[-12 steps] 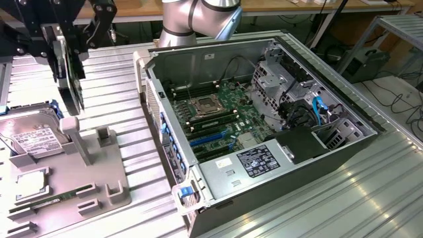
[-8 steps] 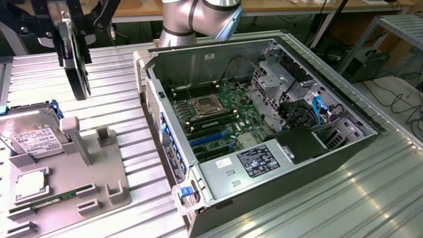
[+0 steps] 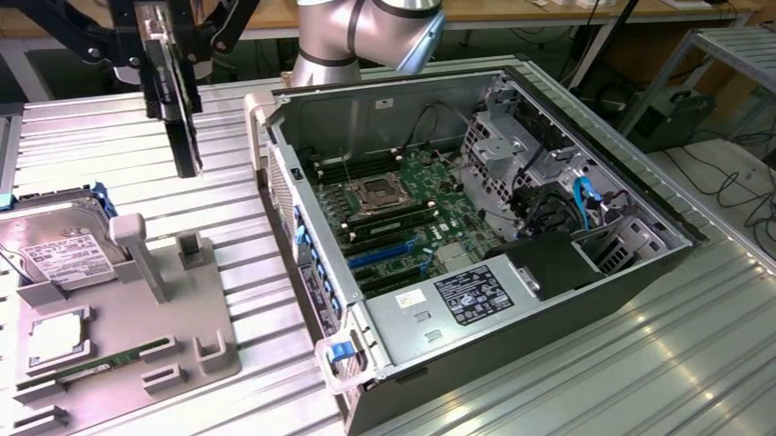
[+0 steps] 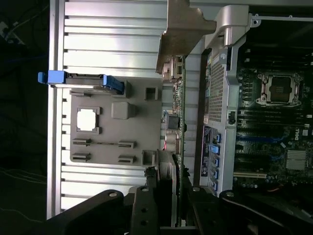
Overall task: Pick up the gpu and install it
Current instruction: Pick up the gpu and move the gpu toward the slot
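Black end effector (image 4: pixel 168 192) fingers are clamped on the gpu (image 4: pixel 179 117), which they hold edge-on and upright, so the card hangs from the end effector over the ribbed aluminium worktop (image 3: pixel 606 381). Seen from the wrist, the card shows a thin green board edge, with a folded silver metal bracket (image 4: pixel 183 29) at the end farthest from the fingers. It hangs between a grey moulded fixture tray (image 3: pixel 122 322) and the open computer case (image 3: pixel 631 272), close beside the case's perforated wall. The tray carries blocky upright posts and a silver hard drive (image 3: pixel 54 250) with a white label and blue rails. Inside the case lies a green motherboard (image 3: pixel 419 213) with a square metal CPU socket (image 3: pixel 376 193), long slots and black cables.
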Robot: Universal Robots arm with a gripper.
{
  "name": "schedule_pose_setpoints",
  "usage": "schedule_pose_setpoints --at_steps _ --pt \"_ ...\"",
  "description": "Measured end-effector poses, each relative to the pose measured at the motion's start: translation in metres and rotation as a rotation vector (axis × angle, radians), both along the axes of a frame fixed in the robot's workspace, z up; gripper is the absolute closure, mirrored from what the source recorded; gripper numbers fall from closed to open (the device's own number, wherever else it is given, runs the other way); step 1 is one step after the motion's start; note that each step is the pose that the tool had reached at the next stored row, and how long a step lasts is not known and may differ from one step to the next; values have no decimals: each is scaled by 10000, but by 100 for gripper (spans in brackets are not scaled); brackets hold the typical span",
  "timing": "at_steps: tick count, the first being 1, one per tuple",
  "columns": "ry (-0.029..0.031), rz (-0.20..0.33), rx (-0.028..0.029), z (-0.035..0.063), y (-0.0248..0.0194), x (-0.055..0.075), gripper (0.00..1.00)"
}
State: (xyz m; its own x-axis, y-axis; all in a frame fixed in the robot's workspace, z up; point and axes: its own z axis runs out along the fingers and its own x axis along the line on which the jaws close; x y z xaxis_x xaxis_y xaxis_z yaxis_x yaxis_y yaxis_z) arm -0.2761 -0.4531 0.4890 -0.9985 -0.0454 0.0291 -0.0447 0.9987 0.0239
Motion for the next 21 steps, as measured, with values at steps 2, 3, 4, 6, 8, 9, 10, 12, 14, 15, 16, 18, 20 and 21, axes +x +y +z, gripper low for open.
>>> schedule_pose_setpoints --at_steps 2,3,4,6,8,9,10,12,14,15,16,18,20,21 --pt "-1 0 0 -1 0 15 72" --pt "0 0 -1 0 0 23 72" --pt "0 0 0 -1 0 30 72" --pt "0 0 0 -2 0 47 72" --pt "0 0 0 -2 0 64 72" --pt "0 0 0 -2 0 73 72" --pt "-1 0 0 -3 0 82 72" --pt "-1 0 0 -3 0 98 72" --pt "-1 0 1 -4 0 113 72" --pt "-1 0 0 -4 0 121 72" --pt "0 0 0 -4 0 130 72" --pt "0 0 0 -4 0 149 72" --pt "-1 -1 0 -5 0 167 72" --pt "0 0 0 -5 0 174 72"
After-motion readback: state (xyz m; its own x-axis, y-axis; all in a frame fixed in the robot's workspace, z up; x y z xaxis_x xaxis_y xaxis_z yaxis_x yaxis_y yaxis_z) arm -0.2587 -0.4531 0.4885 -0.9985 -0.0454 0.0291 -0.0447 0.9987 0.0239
